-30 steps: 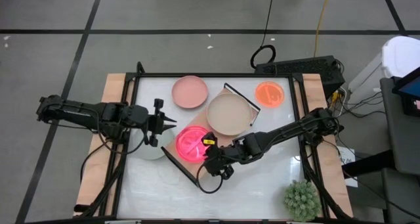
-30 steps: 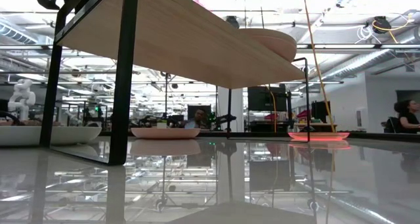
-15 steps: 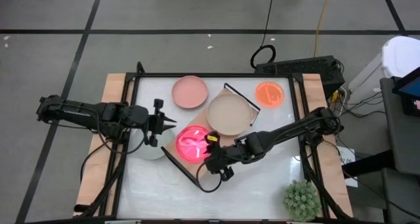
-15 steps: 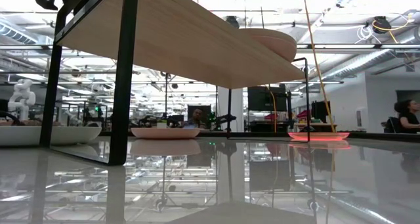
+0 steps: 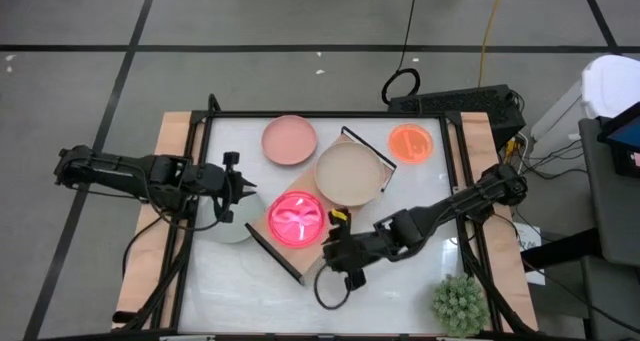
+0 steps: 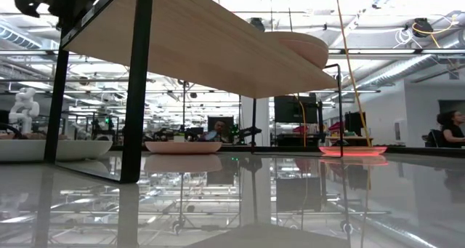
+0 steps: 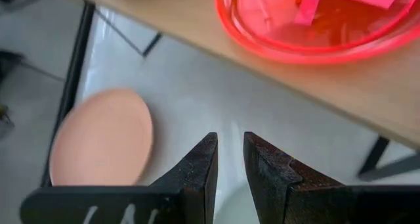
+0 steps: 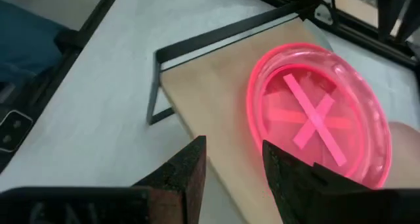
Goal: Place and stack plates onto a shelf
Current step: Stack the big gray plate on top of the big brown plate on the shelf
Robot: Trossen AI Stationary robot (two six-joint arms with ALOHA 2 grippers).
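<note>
The light-wood shelf (image 5: 308,261) stands slantwise on the table on black frame ends. A neon pink plate (image 5: 297,219) lies on its near end and a beige plate (image 5: 349,173) on its far end. The dusty pink plate (image 5: 290,140), orange plate (image 5: 410,142) and pale grey plate (image 5: 228,227) rest flat on the tabletop. My right gripper (image 5: 330,237) hovers open off the near-right rim of the neon pink plate (image 8: 315,119) and touches nothing. My left gripper (image 5: 243,191) hangs over the grey plate's far edge, its fingers (image 7: 209,159) a narrow gap apart.
A spiky green plant (image 5: 458,303) stands at the table's near right corner. Black table rails run along the left and right sides. Bare white tabletop (image 5: 400,291) lies near the right arm. In the low view the shelf board (image 6: 203,44) spans overhead on a black leg (image 6: 134,88).
My right gripper has drawn back from the neon pink plate toward the table's near right; the plate stays flat on the shelf's near end. My left gripper has shifted slightly toward the table's left edge.
</note>
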